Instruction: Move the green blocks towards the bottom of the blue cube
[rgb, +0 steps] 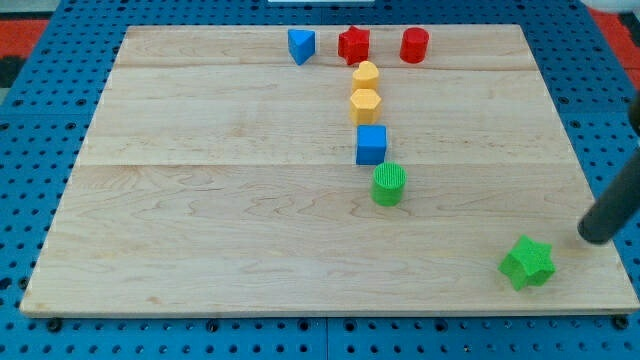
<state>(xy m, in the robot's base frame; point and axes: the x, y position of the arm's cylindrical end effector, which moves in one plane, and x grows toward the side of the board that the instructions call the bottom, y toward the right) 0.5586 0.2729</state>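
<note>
My tip rests on the wooden board, right of the green star. The green cylinder sits just below the blue cube. No pincer exists.

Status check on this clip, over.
My tip right of green star block, apart. Green cylinder block already below blue cube. Path clear.

The worktop is pale wood, smooth, with fine grain and faint plank seams. It lies on a blue perforated base with a slight sheen. The green cylinder and green star look like ribbed matt plastic. My tip is dark and matt.
</note>
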